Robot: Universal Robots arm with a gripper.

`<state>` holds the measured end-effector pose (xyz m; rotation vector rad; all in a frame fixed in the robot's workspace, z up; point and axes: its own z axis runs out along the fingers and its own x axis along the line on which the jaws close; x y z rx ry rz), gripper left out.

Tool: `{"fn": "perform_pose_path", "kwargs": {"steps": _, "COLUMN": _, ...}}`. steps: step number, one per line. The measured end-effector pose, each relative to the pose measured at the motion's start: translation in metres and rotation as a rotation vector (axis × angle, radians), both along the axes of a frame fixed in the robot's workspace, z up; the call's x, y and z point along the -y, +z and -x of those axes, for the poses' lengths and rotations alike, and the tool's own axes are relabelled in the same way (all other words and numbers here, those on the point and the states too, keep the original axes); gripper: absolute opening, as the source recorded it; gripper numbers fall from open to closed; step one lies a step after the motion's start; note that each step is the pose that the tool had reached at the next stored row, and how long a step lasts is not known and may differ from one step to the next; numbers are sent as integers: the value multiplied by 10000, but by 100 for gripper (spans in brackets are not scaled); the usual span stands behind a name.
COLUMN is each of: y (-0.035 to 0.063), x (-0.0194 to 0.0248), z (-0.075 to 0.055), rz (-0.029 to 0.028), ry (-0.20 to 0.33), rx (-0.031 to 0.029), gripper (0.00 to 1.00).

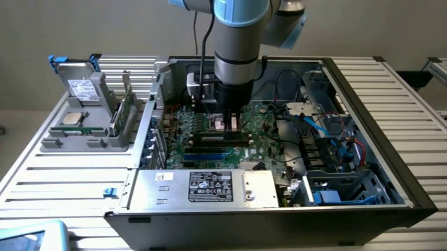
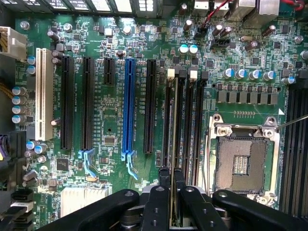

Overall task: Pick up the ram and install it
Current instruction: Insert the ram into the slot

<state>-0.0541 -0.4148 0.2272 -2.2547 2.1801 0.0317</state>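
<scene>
The ram (image 2: pixel 172 125) stands on edge, showing as a thin green line along one of the black memory slots (image 2: pixel 187 130) on the motherboard (image 2: pixel 110 120). My gripper (image 2: pixel 172 180) is shut on the ram's near end, one black finger on each face. In the exterior view the gripper (image 1: pixel 227 124) points straight down inside the open computer case (image 1: pixel 363 104), with the ram (image 1: pixel 209 137) lying level just under it at the slots. I cannot tell whether the ram is pressed fully into its slot.
An empty processor socket (image 2: pixel 240 161) lies beside the memory slots, and long expansion slots (image 2: pixel 128 106) on the other side. A power supply box (image 1: pixel 209 185) sits at the case front, cables (image 1: pixel 328 136) toward the exterior view's right. A grey parts holder (image 1: pixel 87 123) stands outside the case.
</scene>
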Motion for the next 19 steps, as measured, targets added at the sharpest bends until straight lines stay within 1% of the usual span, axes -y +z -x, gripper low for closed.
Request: {"fn": "perform_pose_path", "kwargs": {"steps": 19, "y": -19, "x": 0, "z": 0, "rz": 1, "ry": 0, "rx": -1, "gripper": 15}}
